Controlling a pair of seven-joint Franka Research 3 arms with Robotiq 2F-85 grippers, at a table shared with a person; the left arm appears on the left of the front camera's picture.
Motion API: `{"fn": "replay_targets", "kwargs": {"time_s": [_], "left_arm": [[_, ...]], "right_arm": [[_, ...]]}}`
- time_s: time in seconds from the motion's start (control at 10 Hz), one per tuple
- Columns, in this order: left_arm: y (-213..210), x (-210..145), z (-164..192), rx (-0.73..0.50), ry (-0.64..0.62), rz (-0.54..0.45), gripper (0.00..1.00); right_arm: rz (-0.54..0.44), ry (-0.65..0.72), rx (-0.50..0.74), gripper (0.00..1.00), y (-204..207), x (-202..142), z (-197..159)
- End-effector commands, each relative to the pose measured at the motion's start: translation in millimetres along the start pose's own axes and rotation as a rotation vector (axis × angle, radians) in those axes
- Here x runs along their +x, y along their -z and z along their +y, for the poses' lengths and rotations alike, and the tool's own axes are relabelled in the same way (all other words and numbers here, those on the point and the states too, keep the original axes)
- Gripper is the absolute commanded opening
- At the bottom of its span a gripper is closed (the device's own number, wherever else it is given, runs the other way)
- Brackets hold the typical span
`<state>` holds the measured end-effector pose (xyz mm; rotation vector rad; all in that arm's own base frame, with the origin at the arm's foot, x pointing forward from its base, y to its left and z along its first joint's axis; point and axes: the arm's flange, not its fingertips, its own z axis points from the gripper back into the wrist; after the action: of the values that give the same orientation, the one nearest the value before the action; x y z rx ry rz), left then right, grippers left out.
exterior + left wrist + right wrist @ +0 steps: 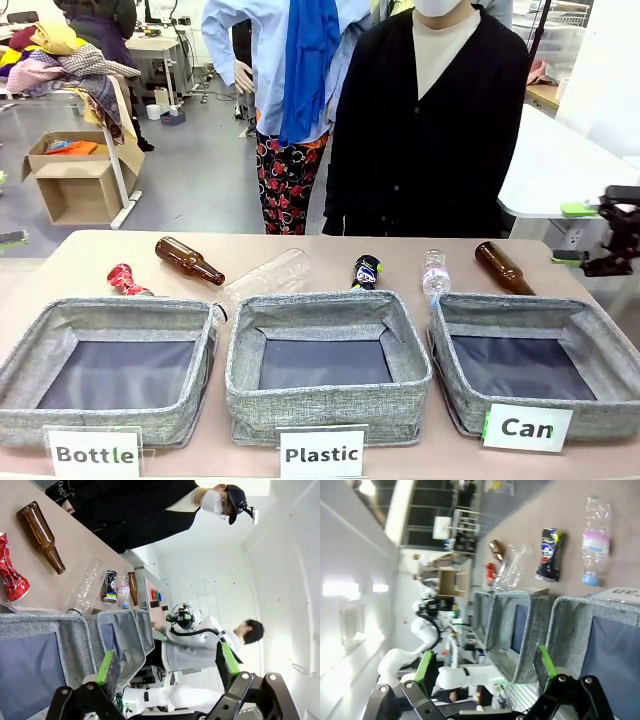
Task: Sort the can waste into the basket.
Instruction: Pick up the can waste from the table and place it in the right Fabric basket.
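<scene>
The crushed red can lies at the far left of the table, behind the "Bottle" basket. Behind the "Plastic" basket rests the crushed black can. The grey "Can" basket stands at the front right with nothing inside. My right gripper hangs open off the table's right edge, well above and right of that basket. In the right wrist view its fingers stand wide over the basket rim, the black can beyond. My left gripper is open; the red can lies far off.
Brown glass bottles and clear plastic bottles lie along the far side. "Bottle" and "Plastic" baskets stand left and middle. A person in a black cardigan stands across the table.
</scene>
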<state>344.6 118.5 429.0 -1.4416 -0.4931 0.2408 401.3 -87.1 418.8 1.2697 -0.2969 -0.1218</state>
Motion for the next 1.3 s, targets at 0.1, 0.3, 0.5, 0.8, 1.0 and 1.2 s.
{"fn": "replay_targets", "kwargs": {"time_s": [0.1,0.3,0.5,0.8,1.0,1.2], "left_arm": [[-2,-1,0,-0.005,0.02,0.008,1.0],[-2,-1,0,-0.005,0.02,0.008,1.0],[-2,-1,0,-0.005,0.02,0.008,1.0],[-2,-1,0,-0.005,0.02,0.008,1.0],[-2,-1,0,-0.005,0.02,0.008,1.0],[-2,-1,0,-0.005,0.02,0.008,1.0]], "right_arm": [[0.168,-0.067,-0.351,1.0,89,9,76],[0.182,-0.153,-0.586,1.0,157,8,113],[0.186,-0.261,-0.797,1.0,218,-1,130],[0.122,-0.369,-0.929,1.0,272,-13,138],[0.177,-0.36,-0.842,1.0,253,-21,136],[0.046,-0.358,-0.96,1.0,268,-33,131]]}}
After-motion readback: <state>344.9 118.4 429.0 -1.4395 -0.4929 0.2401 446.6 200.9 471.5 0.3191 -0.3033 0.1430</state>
